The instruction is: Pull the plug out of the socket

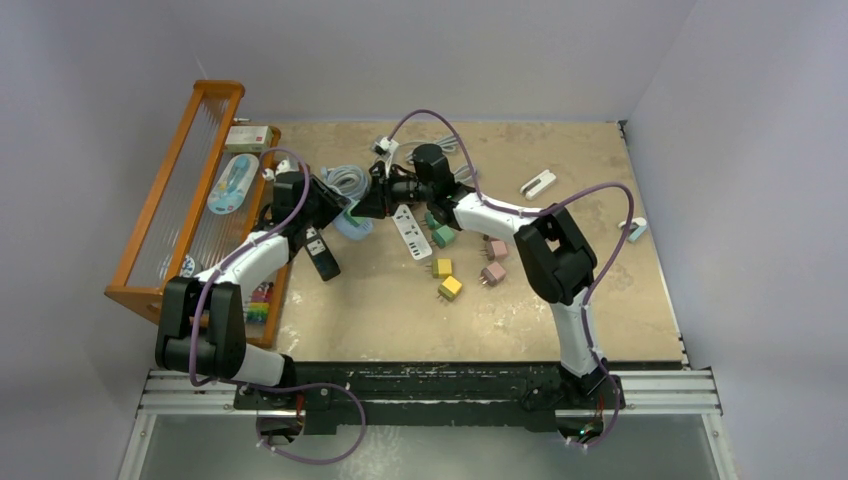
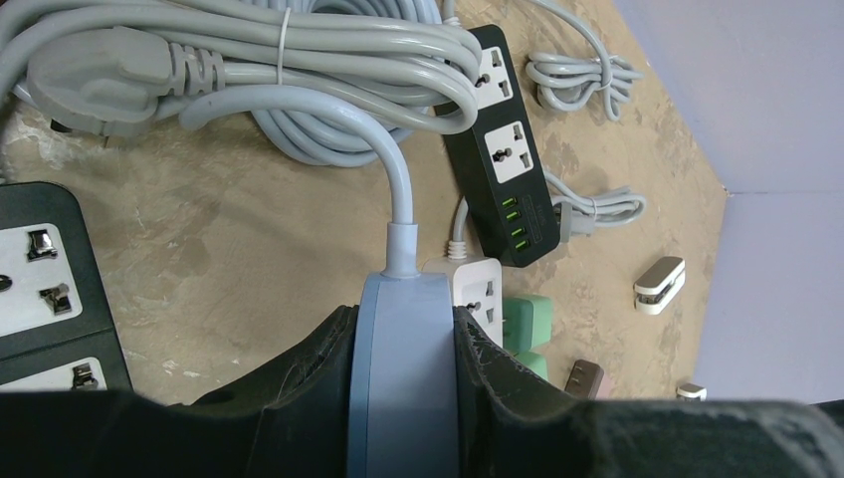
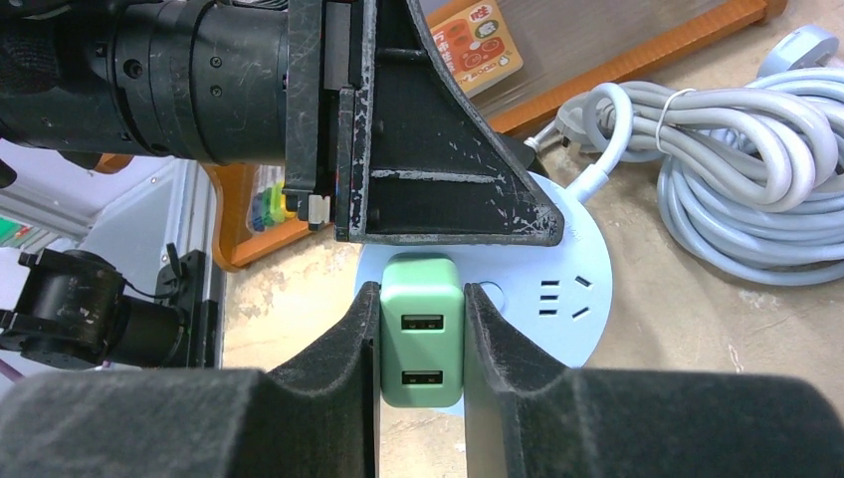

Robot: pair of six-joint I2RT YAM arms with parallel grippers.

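Clamps the right tool (image 3: pixel 422 299) tight on the green USB charger plug (image 3: pixel 422 358) and pins the round blue socket (image 3: pixel 572 299) edge-on in the closed left tool (image 2: pixel 403 334) — grasping apparently done. Leaves the pull itself: plug judged seated against the socket face, between the arms over the bench's (image 1: pixel 600 300) left half. Depth of seating hidden behind the plug's own body — no telling of any gap there.
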